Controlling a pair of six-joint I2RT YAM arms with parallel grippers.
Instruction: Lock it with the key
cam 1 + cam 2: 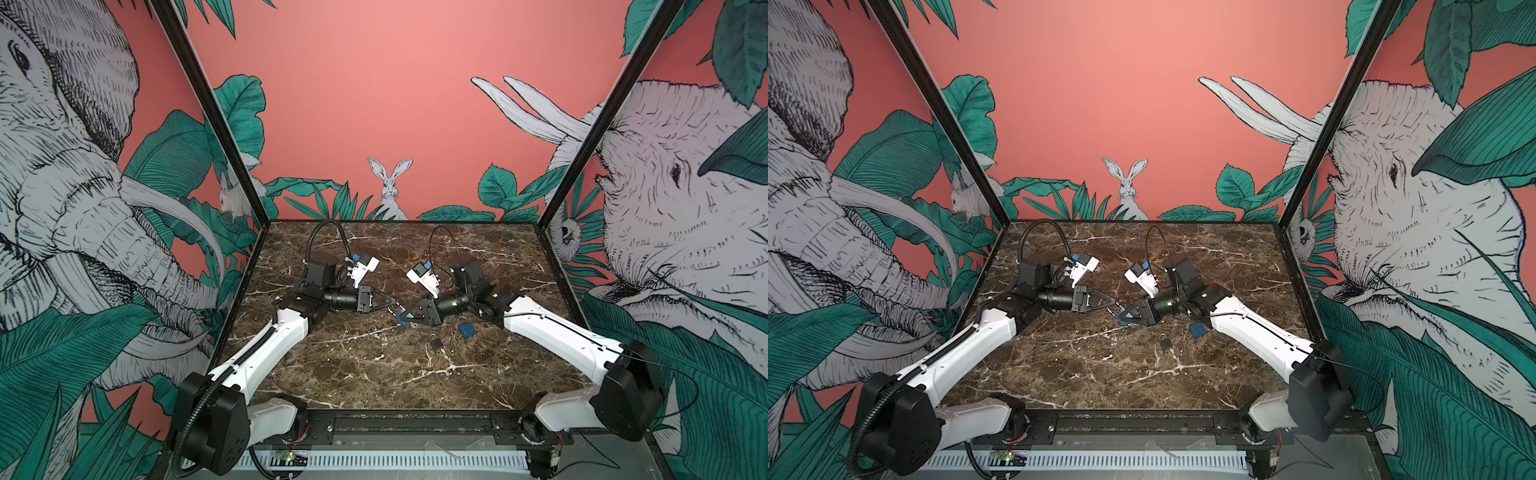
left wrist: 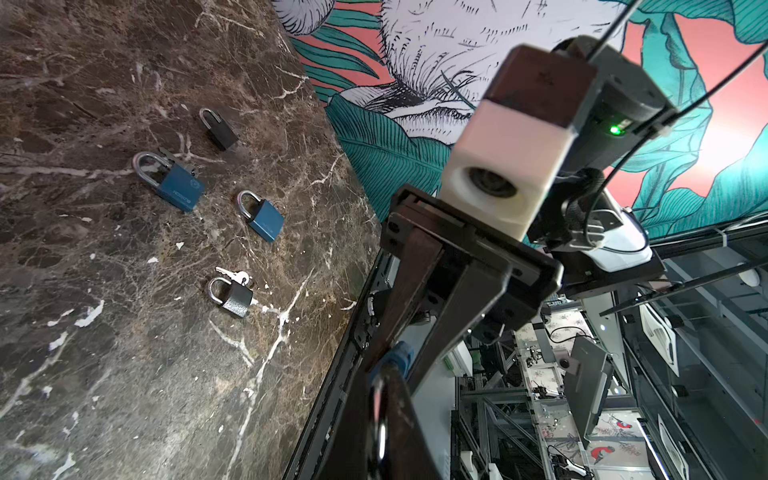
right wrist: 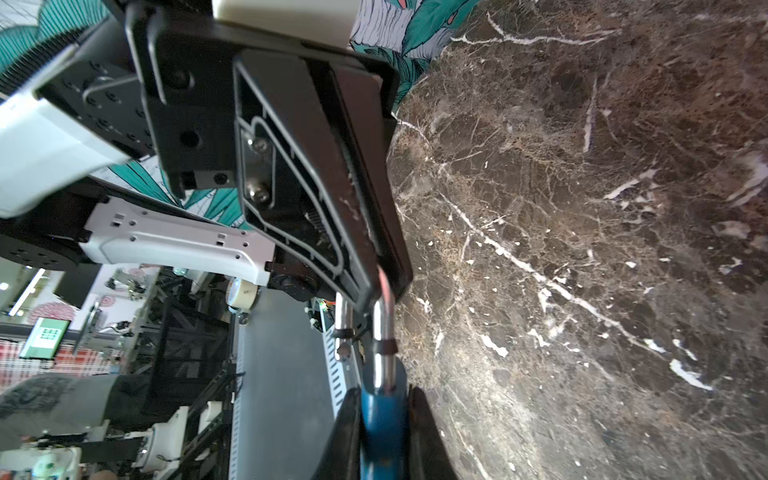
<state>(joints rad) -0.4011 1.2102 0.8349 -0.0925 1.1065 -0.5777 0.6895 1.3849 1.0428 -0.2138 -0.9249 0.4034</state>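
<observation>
1. The right pincer (image 1: 404, 318) is closed tight on the body of a blue padlock (image 3: 382, 432). It holds the padlock up in the air over the middle of the worktop (image 1: 374, 374).
2. The left pincer (image 1: 392, 306) comes from the other side. It is squeezed shut on the top bend of the shackle (image 3: 383, 328), the shiny metal loop of that same padlock.
3. So both arms hold one padlock between them: one has the body, one has the loop.
4. In the right wrist view, one leg of the loop goes into the blue body. The other leg (image 3: 343, 332) ends in the air beside it, so the padlock looks open and not locked yet.
5. I cannot see a key in this padlock. The keyhole end is hidden by the pincer.
6. A silver key (image 2: 232, 274) lies on the worktop, touching a dark grey padlock (image 2: 232, 297). I cannot tell which padlock it fits.
7. Three more padlocks lie near it: a big blue padlock (image 2: 178, 187), a middle blue padlock (image 2: 264, 218) and a small black padlock (image 2: 218, 129). None of them is being held.
8. Done so far, I think: the padlock is picked up and gripped at both ends.
9. Left to do, I think: push the loose leg into the body, then use the key to lock it. The task looks about halfway, not finished.
</observation>
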